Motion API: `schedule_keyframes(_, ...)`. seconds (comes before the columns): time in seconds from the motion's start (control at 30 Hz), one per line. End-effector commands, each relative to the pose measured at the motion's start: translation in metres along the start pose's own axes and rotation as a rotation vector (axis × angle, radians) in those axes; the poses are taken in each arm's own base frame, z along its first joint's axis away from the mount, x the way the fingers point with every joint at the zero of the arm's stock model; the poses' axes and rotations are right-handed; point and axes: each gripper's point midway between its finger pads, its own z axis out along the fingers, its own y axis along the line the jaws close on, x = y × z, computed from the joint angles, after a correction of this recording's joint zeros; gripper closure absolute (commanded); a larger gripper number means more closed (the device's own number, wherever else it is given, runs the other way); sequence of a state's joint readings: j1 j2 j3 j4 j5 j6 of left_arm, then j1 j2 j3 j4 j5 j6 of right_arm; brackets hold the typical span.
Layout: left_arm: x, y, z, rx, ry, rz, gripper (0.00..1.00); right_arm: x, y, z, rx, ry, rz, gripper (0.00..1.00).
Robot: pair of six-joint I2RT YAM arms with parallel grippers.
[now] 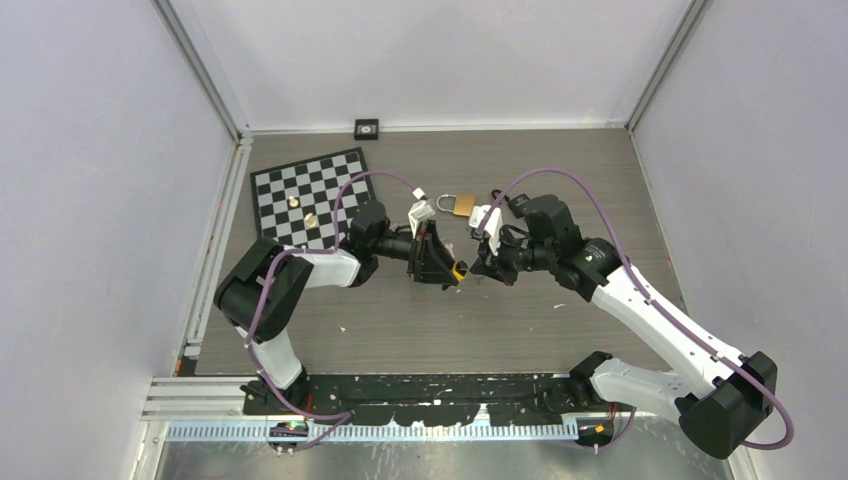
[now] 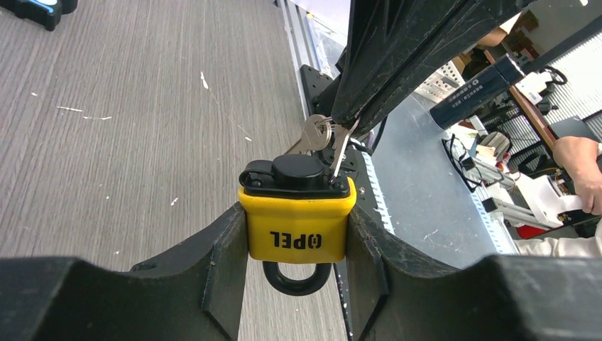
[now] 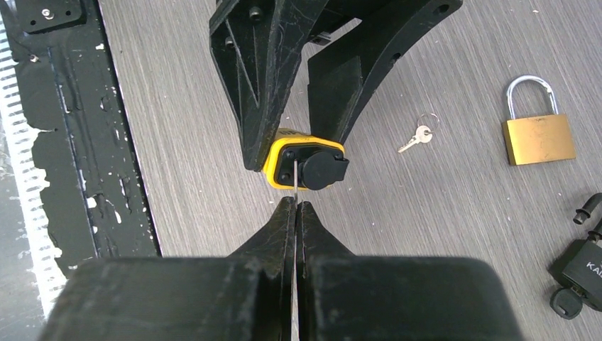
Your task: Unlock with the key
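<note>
Yellow padlock with black cap (image 2: 297,231) held above the grey counter (image 1: 400,330) in the half-spread left gripper (image 1: 443,262); right gripper (image 3: 294,207) pinched shut on the small silver key (image 3: 294,177), blade entering the keyhole; black shackle (image 2: 298,278) looks latched, so turn and release remain.

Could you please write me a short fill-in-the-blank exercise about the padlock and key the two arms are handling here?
1. The left gripper clamps the body of a ____ padlock.
2. The key at its keyhole is pinched by the ____ gripper.
3. The word printed on the padlock's body reads ____.

Missing words: yellow; right; OPEL
</note>
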State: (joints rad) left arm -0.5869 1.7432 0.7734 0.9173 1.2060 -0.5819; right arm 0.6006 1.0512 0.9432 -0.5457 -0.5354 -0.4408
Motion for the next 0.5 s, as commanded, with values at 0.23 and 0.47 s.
schedule_keyframes(0.23,-0.033,-0.015,0.001,0.013,-0.070,0.066,1.00,0.005,-0.023,0.013,0.125,0.018,0.004,0.99)
schedule_keyframes(0.47,-0.039,-0.014,0.001,-0.001,-0.091,0.041,1.00,0.013,-0.038,0.019,0.213,0.068,-0.003,0.99)
